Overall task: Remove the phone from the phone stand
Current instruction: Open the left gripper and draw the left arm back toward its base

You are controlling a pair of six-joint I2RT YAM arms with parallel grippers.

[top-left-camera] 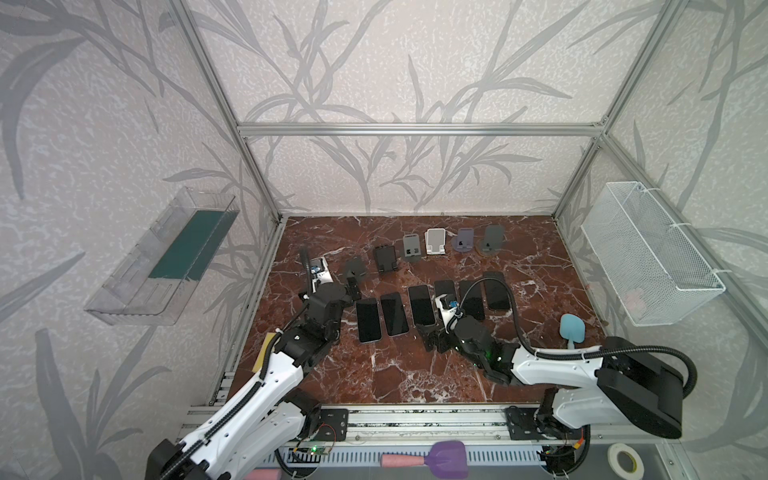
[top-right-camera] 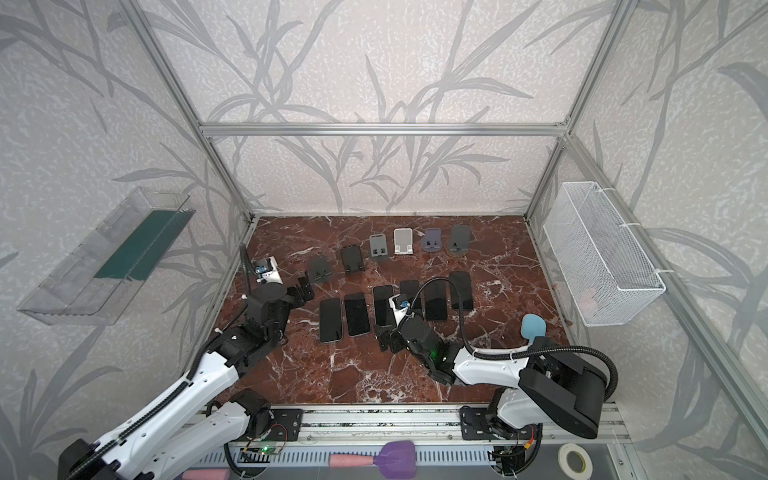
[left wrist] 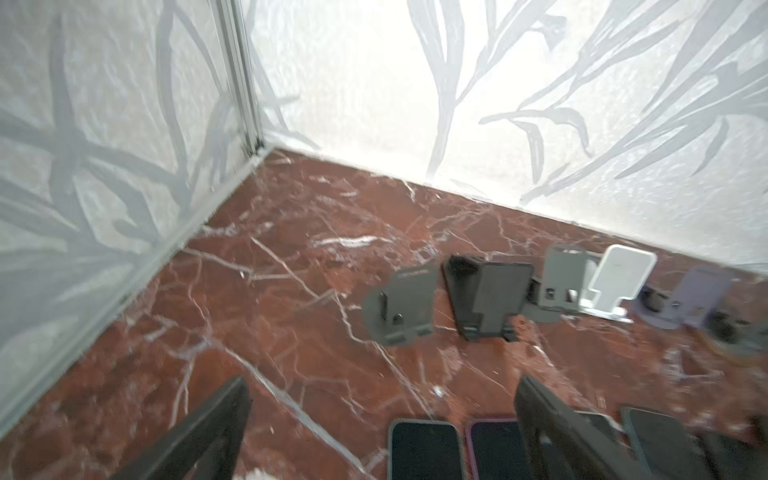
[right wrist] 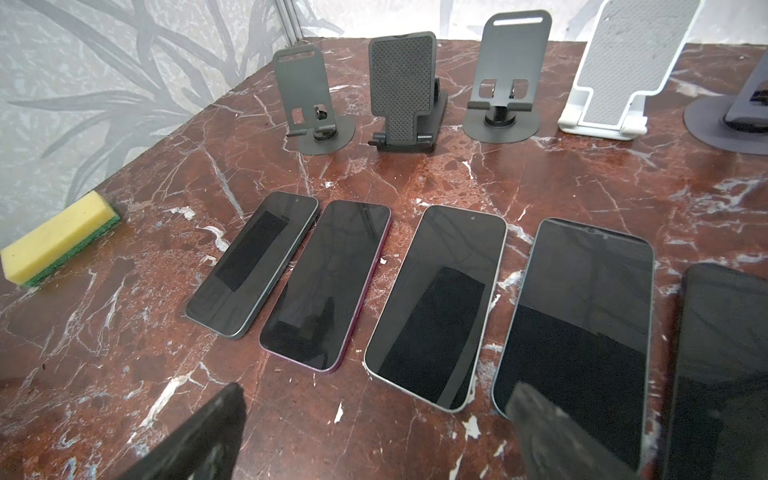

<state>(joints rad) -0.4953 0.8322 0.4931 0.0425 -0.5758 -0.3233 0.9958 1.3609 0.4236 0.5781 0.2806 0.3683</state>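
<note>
**Red marble, six phones lying flat, both grippers spread wide**

The veined marble tabletop [top-left-camera: 415,374] carries a row of six phones [top-left-camera: 421,305], all lying flat, screens up and dark, side by side. Behind them, nearer the back wall, a row of six stands [top-left-camera: 411,247] runs in dark grey, black, white and lilac. None of the phones rests on a stand.

The left gripper [top-left-camera: 353,289] hangs between the left-end stand [top-left-camera: 355,268] and the left-end phone [top-left-camera: 368,320]. Its fingers [left wrist: 199,436] are wide apart and grasp nothing.

The right gripper [top-left-camera: 432,338] sits low at the near ends of the middle phones. Its fingers [right wrist: 540,428] are also spread, with only table and phone edges between them in the right wrist view. The fingers do not touch the marble.

A yellow and green sponge [right wrist: 58,241] lies at the table's left edge.
</note>
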